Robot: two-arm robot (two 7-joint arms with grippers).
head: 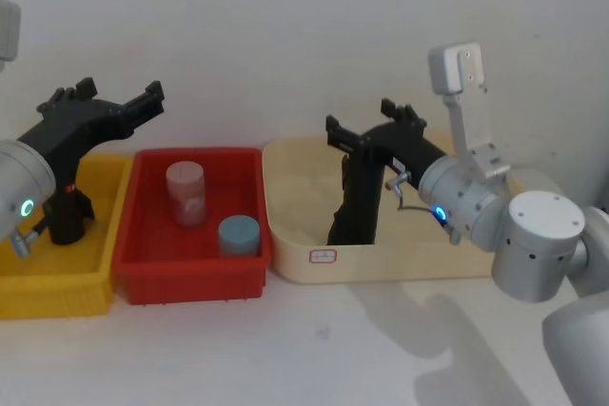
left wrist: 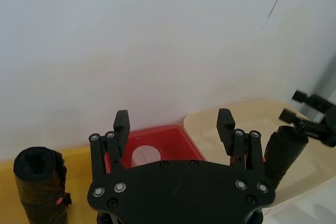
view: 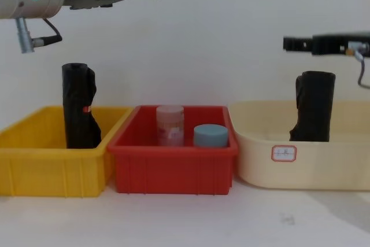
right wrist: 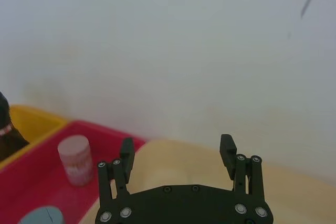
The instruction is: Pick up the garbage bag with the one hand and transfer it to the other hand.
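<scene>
White wall (head: 285,26) behind. Right gripper (head: 362,119) hovering spread over garbage bag (head: 357,204): pre-grasp, needing descent. Left gripper (head: 119,94) hanging spread, waiting.

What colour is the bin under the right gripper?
Cream; the bin shows best in the chest view.

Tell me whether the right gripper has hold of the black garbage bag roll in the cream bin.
No, the right gripper hovers clear above the garbage bag roll, which stands alone in the cream bin.
</scene>
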